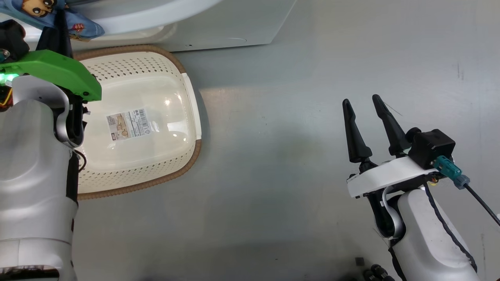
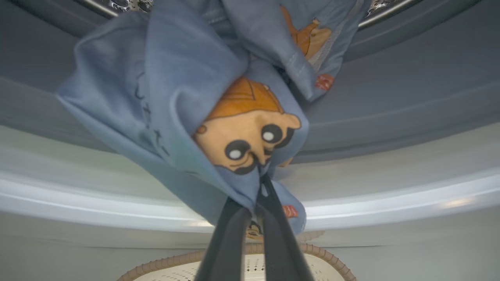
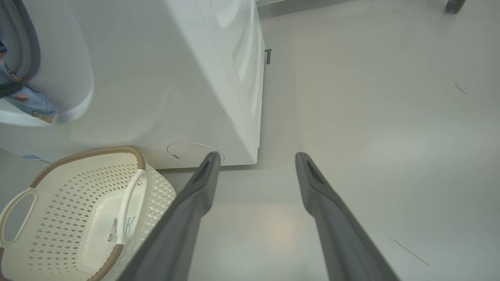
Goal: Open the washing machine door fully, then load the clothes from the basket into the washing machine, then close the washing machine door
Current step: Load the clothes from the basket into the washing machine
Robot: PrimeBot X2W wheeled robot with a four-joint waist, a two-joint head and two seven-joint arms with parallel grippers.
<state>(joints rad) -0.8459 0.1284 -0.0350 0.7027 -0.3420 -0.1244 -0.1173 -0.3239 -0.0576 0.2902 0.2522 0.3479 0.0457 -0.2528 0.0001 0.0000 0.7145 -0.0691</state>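
The left claw (image 2: pixel 261 186) is clenched on the light blue soft clothes (image 2: pixel 175 97) printed with orange-brown cartoon figures, holding them at the grey rubber-ringed mouth of the big white front-loading washing machine (image 3: pixel 164 78). The cream-white perforated plastic basket (image 1: pixel 187 101) with a brown woven-look rim stands on the grey floor (image 1: pixel 312 78) just before the machine's front. The right claw (image 1: pixel 361 100) hangs released over the floor, well apart from the basket.

basket (image 3: pixel 70 195) just beside washing machine (image 3: pixel 156 78) (right fingers (image 3: pixel 195 191) spread)

one basket (image 1: pixel 133 66), one washer (image 3: pixel 164 78), one garment (image 2: pixel 175 78)
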